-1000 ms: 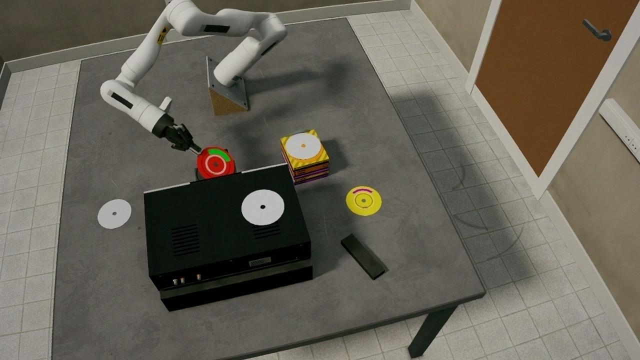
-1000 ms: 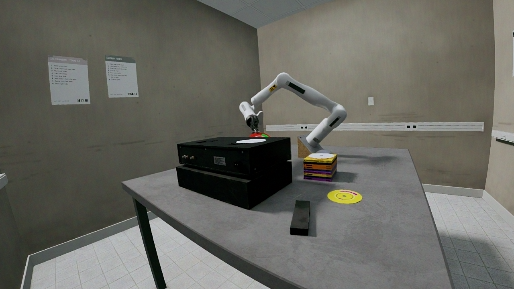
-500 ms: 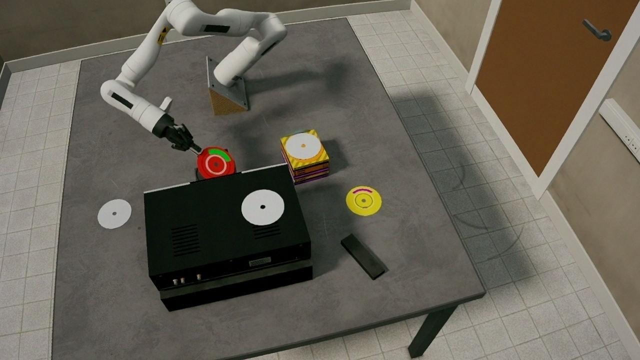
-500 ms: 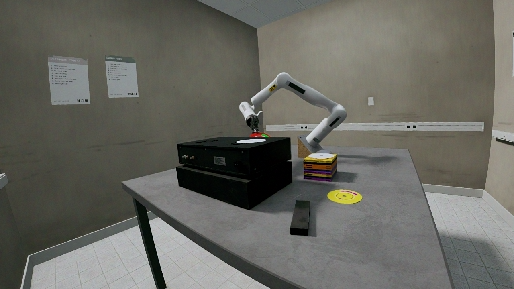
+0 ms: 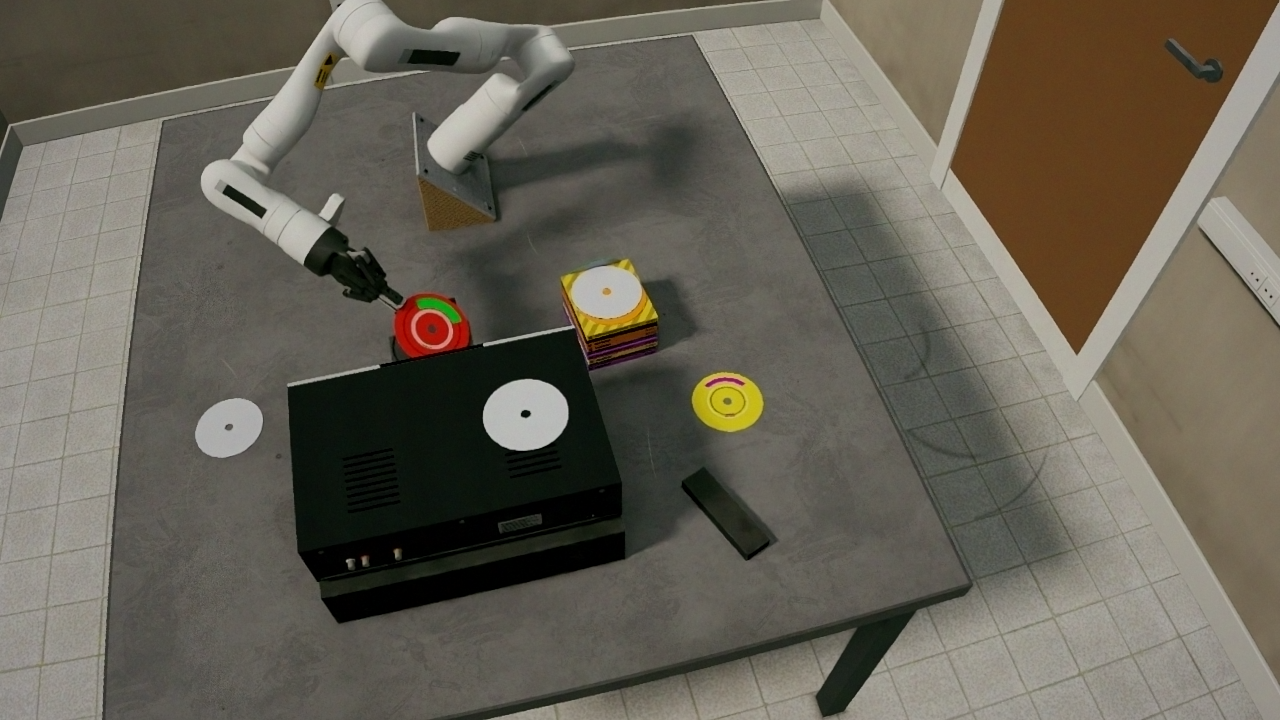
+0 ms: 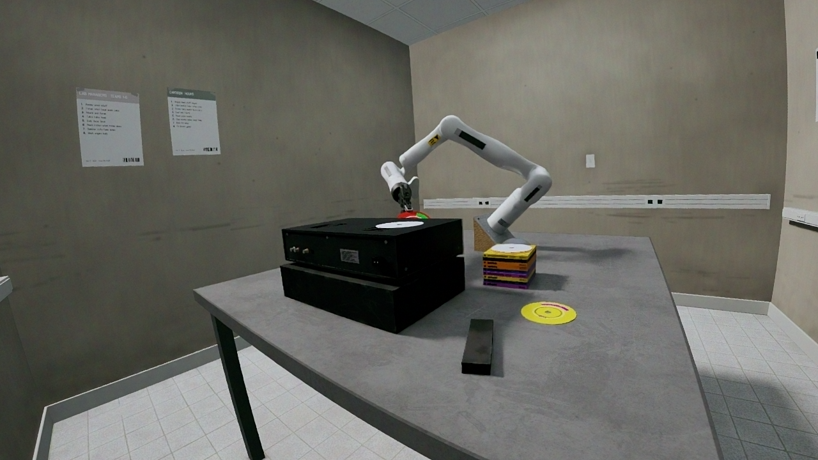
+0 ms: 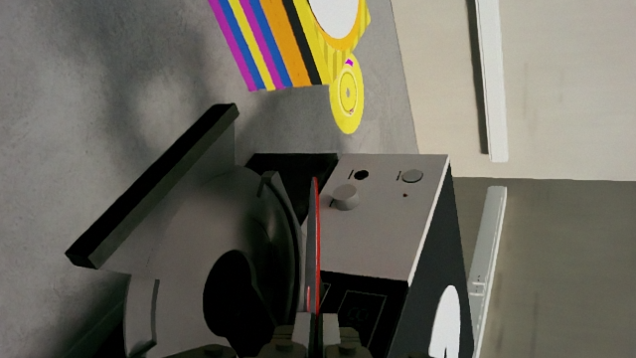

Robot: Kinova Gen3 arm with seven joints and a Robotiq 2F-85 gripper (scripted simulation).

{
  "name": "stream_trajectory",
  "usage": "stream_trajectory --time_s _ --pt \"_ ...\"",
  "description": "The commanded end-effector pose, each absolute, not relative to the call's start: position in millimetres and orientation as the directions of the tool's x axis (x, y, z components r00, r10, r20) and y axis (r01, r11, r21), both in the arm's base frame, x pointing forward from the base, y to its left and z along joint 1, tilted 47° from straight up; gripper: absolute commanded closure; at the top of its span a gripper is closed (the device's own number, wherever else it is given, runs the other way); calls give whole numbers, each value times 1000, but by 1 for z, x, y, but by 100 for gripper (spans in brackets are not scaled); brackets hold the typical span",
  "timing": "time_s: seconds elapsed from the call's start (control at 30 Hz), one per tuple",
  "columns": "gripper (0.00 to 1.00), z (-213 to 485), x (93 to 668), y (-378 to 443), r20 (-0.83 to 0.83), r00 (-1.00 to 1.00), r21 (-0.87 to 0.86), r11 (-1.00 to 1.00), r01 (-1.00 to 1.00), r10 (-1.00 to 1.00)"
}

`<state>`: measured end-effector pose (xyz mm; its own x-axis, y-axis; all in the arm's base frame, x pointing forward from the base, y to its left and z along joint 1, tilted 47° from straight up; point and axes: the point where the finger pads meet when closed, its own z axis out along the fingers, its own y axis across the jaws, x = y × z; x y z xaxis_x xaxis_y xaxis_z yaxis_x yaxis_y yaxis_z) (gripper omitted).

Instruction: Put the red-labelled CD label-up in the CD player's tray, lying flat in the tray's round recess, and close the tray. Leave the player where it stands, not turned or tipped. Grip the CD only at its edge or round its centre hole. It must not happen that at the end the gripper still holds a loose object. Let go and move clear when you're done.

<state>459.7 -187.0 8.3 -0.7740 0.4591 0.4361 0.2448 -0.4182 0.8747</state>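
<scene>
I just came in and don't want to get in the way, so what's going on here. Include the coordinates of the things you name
A robot arm's gripper [image 5: 400, 305] [image 7: 316, 339] is holding the red-labelled CD [image 5: 431, 326] [image 6: 409, 214] [image 7: 318, 239] by its edge, label up. The disc is held over the open tray [image 7: 179, 234] of the black CD player [image 5: 402, 447] [image 6: 365, 246] [image 7: 373, 214], not yet lying in the round recess. The tray still needs to be closed once the CD is in. A yellow disc [image 5: 726, 402] [image 6: 548, 312] [image 7: 347, 99] lies off to the side.

No visible change — in any view.
</scene>
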Motion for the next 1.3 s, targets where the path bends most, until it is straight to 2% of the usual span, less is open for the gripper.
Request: stream_trajectory --time_s 0.0,1.27 --pt "89 9 460 -188 434 -774 876 -417 243 461" --pt "89 4 460 -183 434 -774 876 -417 243 461"
